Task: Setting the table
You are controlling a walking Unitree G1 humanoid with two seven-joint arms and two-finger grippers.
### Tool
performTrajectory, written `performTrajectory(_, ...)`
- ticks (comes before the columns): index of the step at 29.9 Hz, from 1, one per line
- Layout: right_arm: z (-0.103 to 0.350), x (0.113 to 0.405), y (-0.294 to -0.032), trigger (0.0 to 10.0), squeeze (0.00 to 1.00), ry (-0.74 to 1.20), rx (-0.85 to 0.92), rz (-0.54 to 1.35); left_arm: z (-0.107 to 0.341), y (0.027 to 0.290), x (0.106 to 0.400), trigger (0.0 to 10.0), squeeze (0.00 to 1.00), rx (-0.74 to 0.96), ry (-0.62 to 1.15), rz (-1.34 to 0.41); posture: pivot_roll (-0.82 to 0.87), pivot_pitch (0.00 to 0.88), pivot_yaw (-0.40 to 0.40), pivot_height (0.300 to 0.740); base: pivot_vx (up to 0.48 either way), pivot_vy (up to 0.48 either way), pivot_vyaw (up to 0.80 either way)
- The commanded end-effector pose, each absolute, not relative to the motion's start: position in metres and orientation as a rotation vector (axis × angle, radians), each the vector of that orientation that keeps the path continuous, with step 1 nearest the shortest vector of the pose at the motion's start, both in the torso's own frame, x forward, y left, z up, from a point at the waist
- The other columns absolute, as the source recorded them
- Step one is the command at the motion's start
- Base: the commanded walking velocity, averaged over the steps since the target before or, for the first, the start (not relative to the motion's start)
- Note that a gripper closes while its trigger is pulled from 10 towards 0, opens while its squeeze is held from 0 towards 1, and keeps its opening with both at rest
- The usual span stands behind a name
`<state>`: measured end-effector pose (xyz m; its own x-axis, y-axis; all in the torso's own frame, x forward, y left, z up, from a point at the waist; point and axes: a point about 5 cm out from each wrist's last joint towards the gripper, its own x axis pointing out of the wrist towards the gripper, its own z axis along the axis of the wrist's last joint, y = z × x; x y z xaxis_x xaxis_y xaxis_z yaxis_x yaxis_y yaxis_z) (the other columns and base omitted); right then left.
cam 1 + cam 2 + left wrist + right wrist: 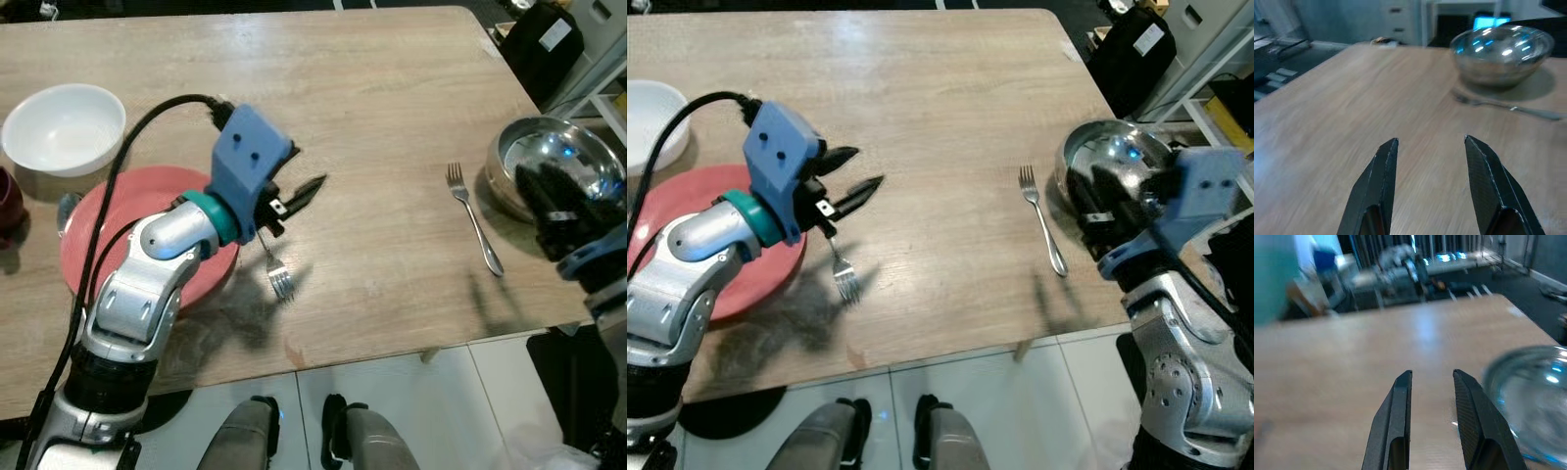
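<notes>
A red plate (pixel 93 230) lies on the wooden table (pixel 392 98) at the front left. A fork (pixel 278 272) lies just right of it, tines toward the front edge, its handle partly hidden under my left gripper (pixel 856 171). That gripper hovers open above the fork, with nothing between its fingers (pixel 1382 166). A second fork (pixel 475 220) lies at the right, beside a steel bowl (pixel 563 157). My right gripper (pixel 1432 374) is open and empty, hanging in front of the steel bowl near the table's right corner.
A white bowl (pixel 64 127) stands at the far left, with a dark red cup (pixel 8 201) at the picture's edge and a grey utensil (pixel 67 211) by the plate. A black bag (pixel 544 44) sits past the table's right end. My feet (pixel 294 431) stand on white tiles.
</notes>
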<state>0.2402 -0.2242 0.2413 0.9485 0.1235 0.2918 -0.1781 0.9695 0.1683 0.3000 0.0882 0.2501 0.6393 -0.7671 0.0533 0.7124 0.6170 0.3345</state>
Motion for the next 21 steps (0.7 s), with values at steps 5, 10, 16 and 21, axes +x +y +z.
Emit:
performTrajectory(5, 0.239, 0.233, -0.226, 10.0, 0.00, -0.353, 0.250, -0.051, 0.245, 0.078, 0.305, 10.0, 0.00, 0.279, -0.174, -0.885, 0.03, 0.035, 0.084, 0.740, 0.000, 0.000, 0.00)
performTrajectory(10, 0.221, 0.231, -0.231, 10.0, 0.00, -0.354, 0.169, -0.246, 0.232, 0.076, 0.316, 10.0, 0.00, 0.185, -0.144, -0.726, 0.00, 0.009, 0.096, 0.740, 0.000, 0.000, 0.00)
performTrajectory(16, 0.210, 0.236, -0.229, 10.0, 0.00, -0.340, 0.147, -0.264, 0.228, 0.069, 0.324, 10.0, 0.00, 0.146, -0.144, -0.669, -0.01, 0.000, 0.089, 0.740, 0.000, 0.000, 0.00)
performTrajectory(21, 0.207, 0.243, -0.232, 10.0, 0.00, -0.331, 0.115, -0.311, 0.226, 0.070, 0.333, 10.0, 0.00, 0.164, -0.162, -0.593, -0.02, 0.000, 0.082, 0.740, 0.000, 0.000, 0.00)
